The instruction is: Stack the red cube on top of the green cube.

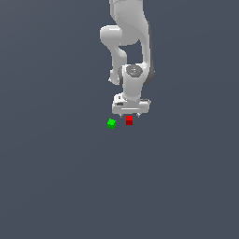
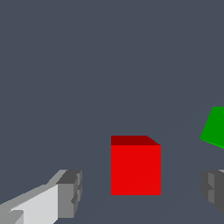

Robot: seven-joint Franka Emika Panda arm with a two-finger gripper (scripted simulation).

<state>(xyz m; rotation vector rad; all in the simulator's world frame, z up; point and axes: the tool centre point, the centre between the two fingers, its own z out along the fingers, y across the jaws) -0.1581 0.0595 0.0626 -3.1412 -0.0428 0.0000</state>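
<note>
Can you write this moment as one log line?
claw: open, around red cube | green cube: beside, apart | stack: not done

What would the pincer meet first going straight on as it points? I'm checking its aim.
Probably the small bright red cube, centred between its open fingers; the small bright green cube sits off to one side.

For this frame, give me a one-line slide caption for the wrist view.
Open gripper straddling the red cube, with the green cube off to one side, unstacked.
</note>
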